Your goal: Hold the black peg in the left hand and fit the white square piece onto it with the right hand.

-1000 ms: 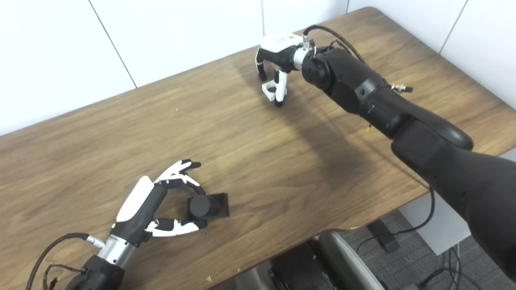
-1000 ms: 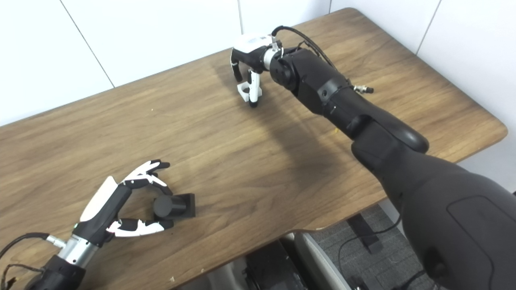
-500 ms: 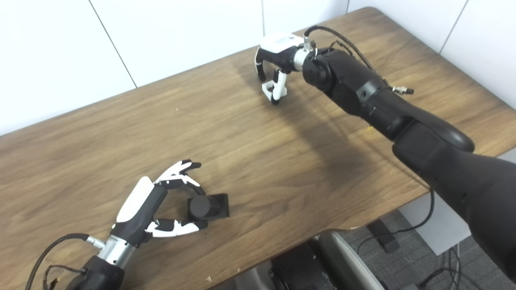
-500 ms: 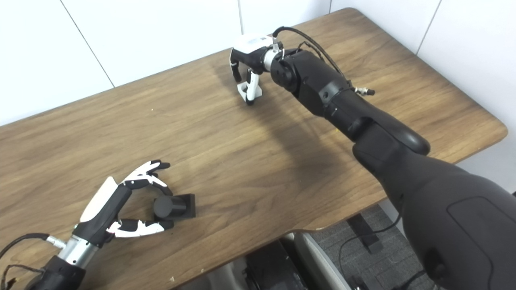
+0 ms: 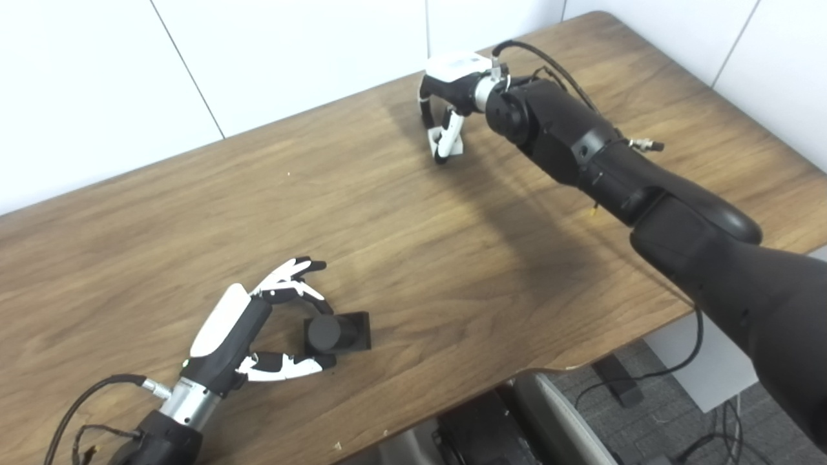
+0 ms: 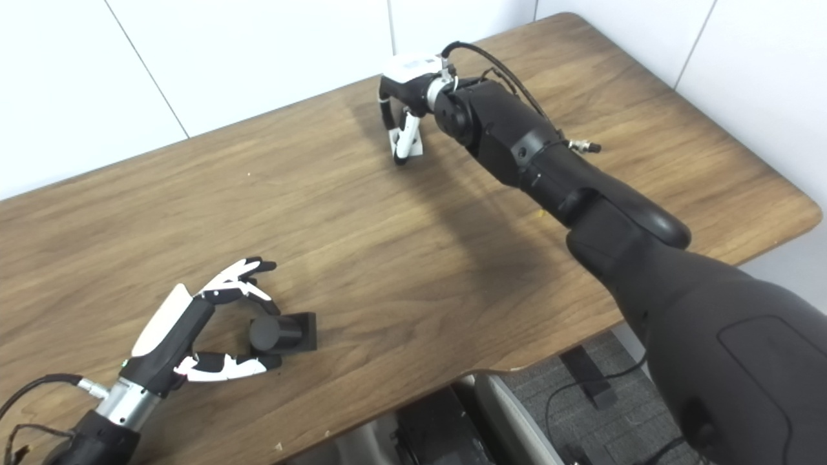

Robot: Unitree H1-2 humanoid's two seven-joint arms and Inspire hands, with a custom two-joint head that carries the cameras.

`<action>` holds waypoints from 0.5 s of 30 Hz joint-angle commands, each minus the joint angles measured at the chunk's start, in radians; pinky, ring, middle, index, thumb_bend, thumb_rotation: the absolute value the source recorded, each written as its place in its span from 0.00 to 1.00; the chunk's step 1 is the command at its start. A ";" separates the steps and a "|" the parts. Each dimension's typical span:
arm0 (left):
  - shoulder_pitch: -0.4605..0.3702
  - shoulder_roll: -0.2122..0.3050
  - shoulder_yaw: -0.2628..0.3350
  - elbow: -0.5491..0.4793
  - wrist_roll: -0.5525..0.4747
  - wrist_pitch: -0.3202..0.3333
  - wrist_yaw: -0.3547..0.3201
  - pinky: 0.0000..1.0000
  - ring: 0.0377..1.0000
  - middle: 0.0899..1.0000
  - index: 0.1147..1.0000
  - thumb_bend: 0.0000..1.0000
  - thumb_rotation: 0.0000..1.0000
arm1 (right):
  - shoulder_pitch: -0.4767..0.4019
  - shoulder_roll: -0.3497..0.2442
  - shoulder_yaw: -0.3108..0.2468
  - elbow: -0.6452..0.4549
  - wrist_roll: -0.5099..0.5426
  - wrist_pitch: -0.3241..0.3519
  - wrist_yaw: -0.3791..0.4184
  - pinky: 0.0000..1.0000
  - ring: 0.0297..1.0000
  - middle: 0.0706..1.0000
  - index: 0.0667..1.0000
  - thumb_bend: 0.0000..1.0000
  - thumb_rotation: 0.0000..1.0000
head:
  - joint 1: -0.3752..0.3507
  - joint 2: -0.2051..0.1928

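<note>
The black peg stands upright near the table's front edge, its round shaft pointing up. My left hand is open, with fingers behind the shaft and the thumb in front of it, a small gap showing at the thumb. At the far side of the table my right hand arches down, its fingers and thumb pinched on the white square piece. The piece stands tilted on edge, partly hidden by the fingers.
The wooden table ends close below the peg. Its right corner lies to the right of my right forearm. A white wall runs behind the table. A chair and cables sit on the floor below the front edge.
My right hand's fingers have drawn together on the white piece and tipped it up on edge. The left hand and peg have not moved. The camera shifted slightly.
</note>
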State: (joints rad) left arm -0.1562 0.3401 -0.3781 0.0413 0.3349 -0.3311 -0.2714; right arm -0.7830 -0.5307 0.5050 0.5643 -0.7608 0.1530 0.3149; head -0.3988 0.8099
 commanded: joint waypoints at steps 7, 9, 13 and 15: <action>0.042 0.037 -0.019 0.032 0.034 0.059 -0.058 0.80 0.94 0.87 0.43 0.52 0.06 | 0.063 0.020 0.046 0.010 -0.002 0.005 0.081 0.81 0.89 0.86 0.72 0.85 0.22 | -0.001 -0.001; 0.042 0.036 -0.019 0.031 0.033 0.061 -0.059 0.80 0.94 0.87 0.43 0.52 0.06 | 0.063 0.019 0.047 0.010 -0.001 0.003 0.080 0.82 0.89 0.86 0.72 0.85 0.22 | 0.000 0.000; 0.042 0.035 -0.019 0.034 0.038 0.057 -0.054 0.79 0.94 0.86 0.42 0.52 0.06 | 0.063 0.017 0.046 0.008 0.001 0.008 0.086 0.83 0.90 0.86 0.72 0.84 0.22 | 0.003 -0.002; 0.041 0.034 -0.019 0.039 0.036 0.054 -0.053 0.79 0.94 0.86 0.42 0.52 0.06 | 0.064 0.017 0.044 0.007 0.004 0.011 0.087 0.84 0.90 0.87 0.72 0.84 0.22 | 0.002 -0.003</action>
State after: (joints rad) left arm -0.1551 0.3406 -0.3779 0.0394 0.3348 -0.3311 -0.2715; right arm -0.7815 -0.5343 0.5095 0.5543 -0.7588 0.1651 0.3196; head -0.3958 0.8069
